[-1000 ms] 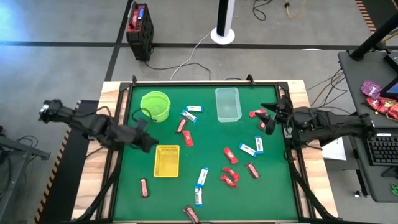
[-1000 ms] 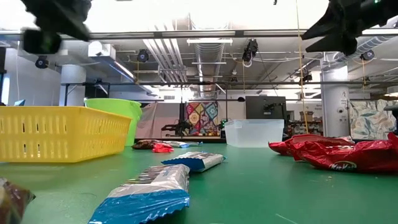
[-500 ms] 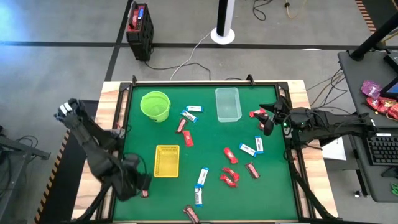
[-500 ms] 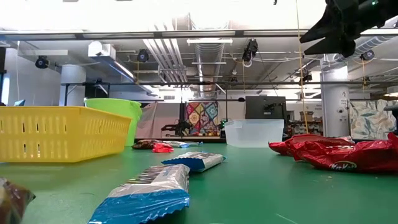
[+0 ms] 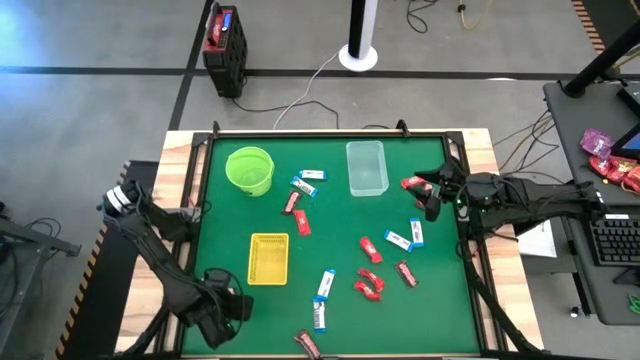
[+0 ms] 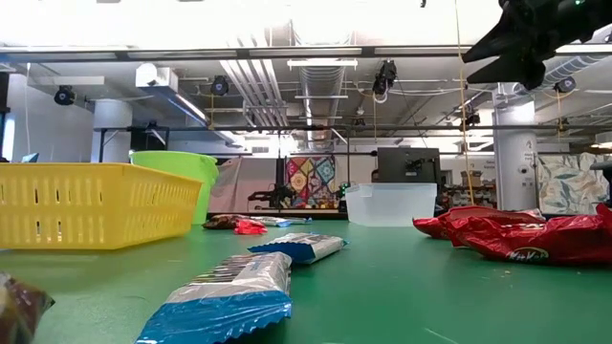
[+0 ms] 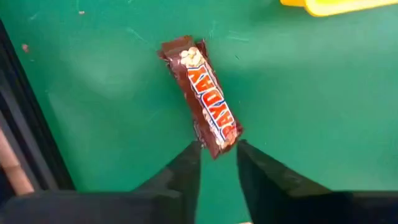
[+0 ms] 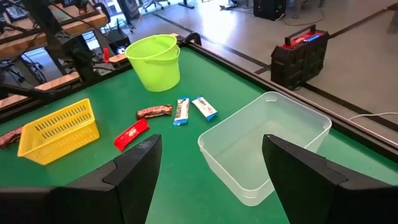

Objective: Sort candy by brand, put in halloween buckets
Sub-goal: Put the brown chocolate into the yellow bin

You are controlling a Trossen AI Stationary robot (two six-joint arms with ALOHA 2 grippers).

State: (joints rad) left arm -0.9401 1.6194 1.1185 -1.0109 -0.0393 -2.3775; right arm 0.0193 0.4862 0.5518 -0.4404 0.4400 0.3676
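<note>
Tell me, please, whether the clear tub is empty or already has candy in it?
Empty. The clear tub shows only its bare bottom, and the high view shows no wrappers inside.

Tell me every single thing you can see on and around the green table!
Lime bucket: one, lime green, far left.
Clear tub: one, see-through, far middle.
Yellow basket: one, yellow, near left.
Blue-and-white candy: six, scattered.
Red candy: about five, mostly right half.
Brown candy: four, spread out.
Table: one, green top.
Black case: one, black and red, on the floor beyond the table.
Left gripper: open, near-left corner, fingers either side of a brown bar's end.
Right gripper: open, by the right edge.
</note>
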